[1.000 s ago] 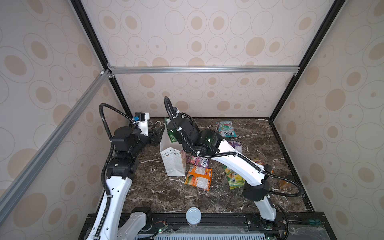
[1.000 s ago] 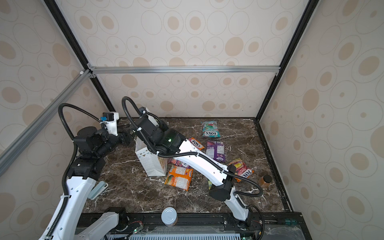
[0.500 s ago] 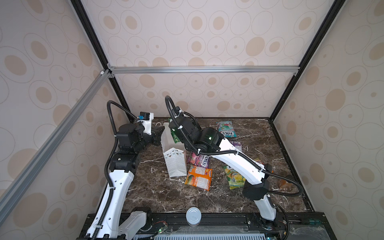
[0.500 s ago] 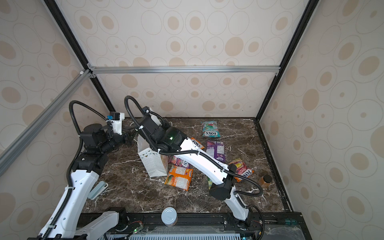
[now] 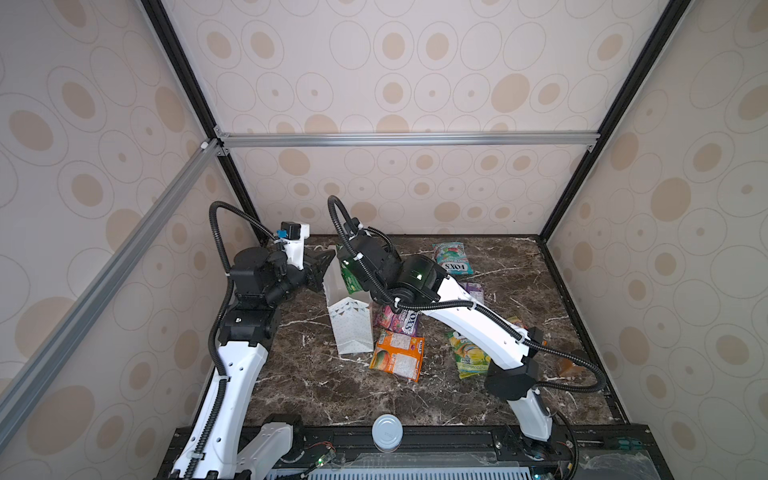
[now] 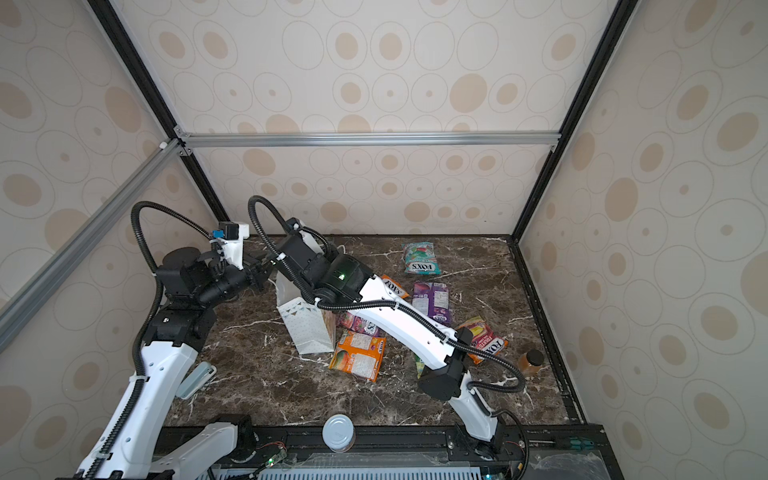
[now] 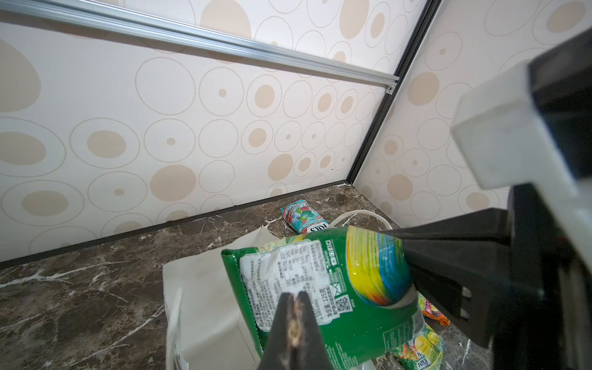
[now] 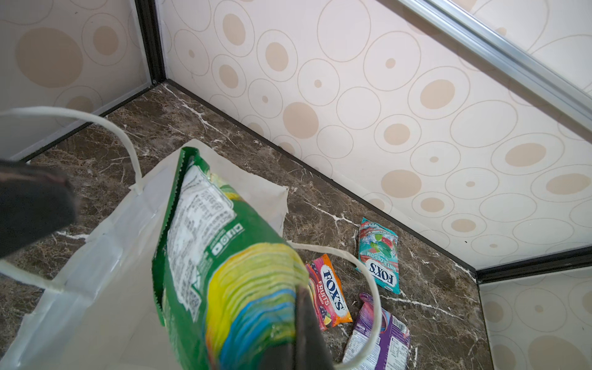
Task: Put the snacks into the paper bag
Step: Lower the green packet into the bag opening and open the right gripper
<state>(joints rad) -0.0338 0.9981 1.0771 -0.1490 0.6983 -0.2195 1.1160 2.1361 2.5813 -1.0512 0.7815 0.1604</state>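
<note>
Left gripper (image 7: 293,320), just clamped shut at the paper bag (image 5: 351,328) rim, is apparently steadying it while right gripper (image 8: 298,320) is clutching a green snack packet (image 8: 224,256) over its mouth.

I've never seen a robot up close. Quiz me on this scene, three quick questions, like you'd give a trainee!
1. The right gripper holds a packet of which colour? A teal, B green, C orange.
2. True or false: the bag lies flat.
3. Fill in: the teal packet lies nearest the ___ wall.
Key: 1 B. 2 false, it stands upright. 3 back.
</note>
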